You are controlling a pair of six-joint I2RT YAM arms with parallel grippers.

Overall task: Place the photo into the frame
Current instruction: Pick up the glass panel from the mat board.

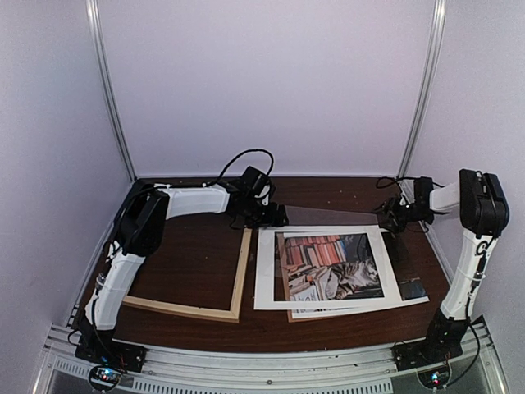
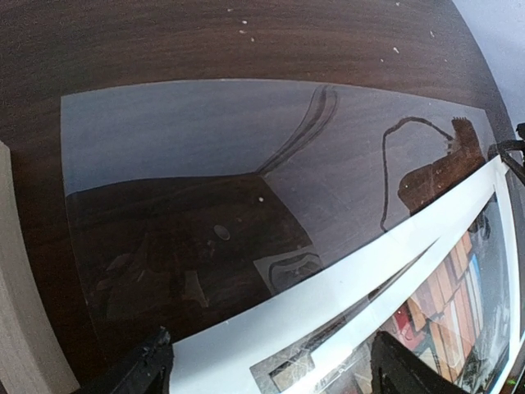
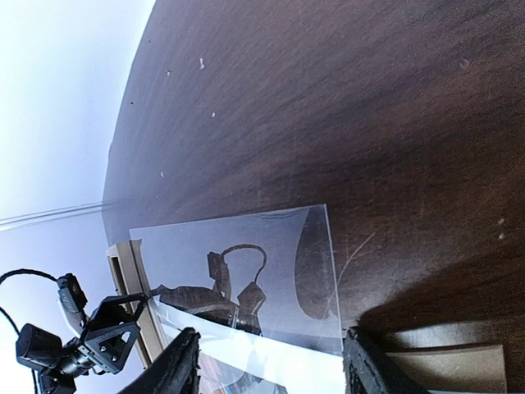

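Left gripper (image 2: pixel 275 365) and right gripper (image 3: pixel 275 361) were recorded open over the clear sheet (image 2: pixel 205 148) partly under the photo (image 1: pixel 328 267); its removal was judged next.

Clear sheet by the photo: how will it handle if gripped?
Probably slippery: the clear sheet is glossy with reflections. Likely hard to pinch: it lies flat on the table, edge thin. The photo overlaps it, so may drag along.

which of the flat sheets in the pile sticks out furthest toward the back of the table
The clear sheet: it is the see-through, reflective one, and its far edge pokes out beyond the far edge of the white-bordered photo.
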